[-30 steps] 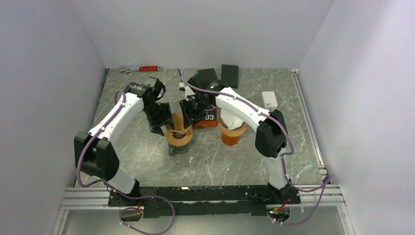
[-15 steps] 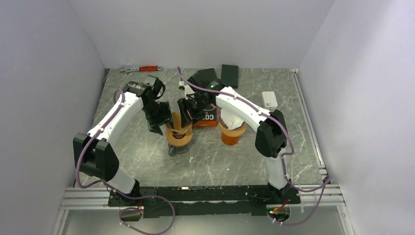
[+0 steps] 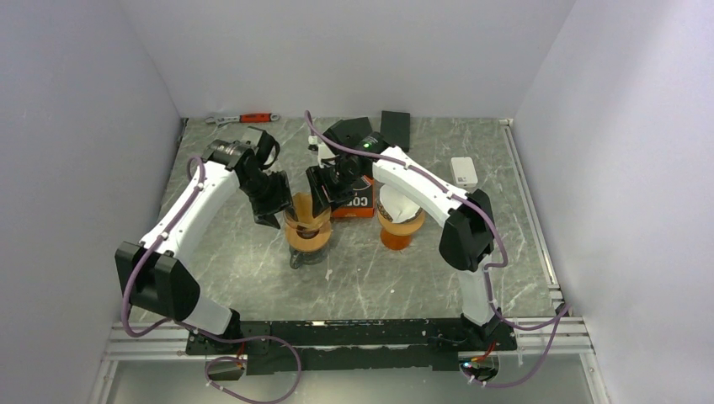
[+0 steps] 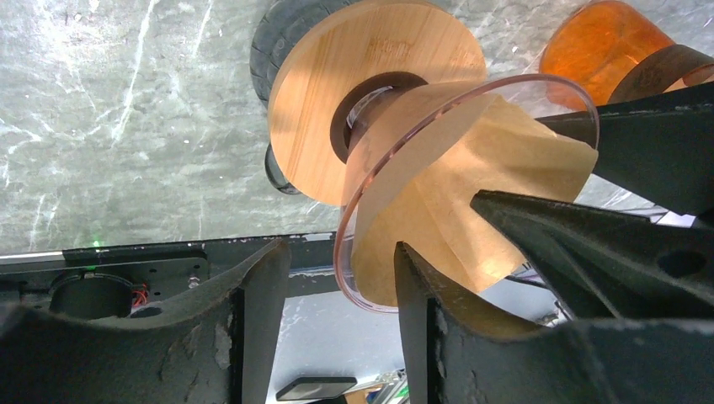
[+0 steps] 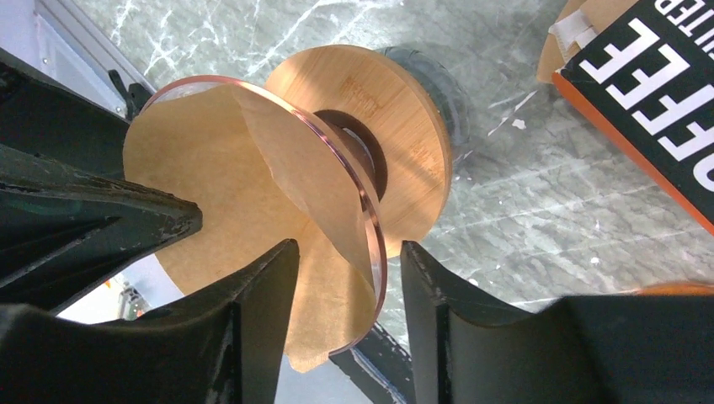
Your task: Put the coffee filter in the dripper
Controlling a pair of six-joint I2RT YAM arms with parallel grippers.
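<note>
Filter point(image 4: 471, 194) of brown paper down inside the clear dripper point(image 4: 370, 168), main step done by the look of it; not lying smooth, though, but creased into a fold across the cone, with one edge poking out past the rim. Flanked by two claws reaching in from opposite sides. Left claw point(image 4: 341, 252): jaws about half apart, astride rim and paper, one finger outside the cone with a gap, the other inside against the paper, clamping nothing. Right claw point(image 5: 349, 248): likewise half apart, astride the opposite stretch of rim, paper edge loose in the gap, nothing held. Beyond both sets of tips, wooden collar point(image 4: 337, 76) under the cone, on a dark vessel point(image 4: 274, 42) standing on the table point(image 3: 379, 278). Just past the right claw's outer finger, coffee box point(image 5: 648, 109); further that way, orange brewer point(image 3: 398, 227) with white paper in it. Left to do, as a judgement: flatten the fold to the wall, tuck the edge in, draw both claws clear
</note>
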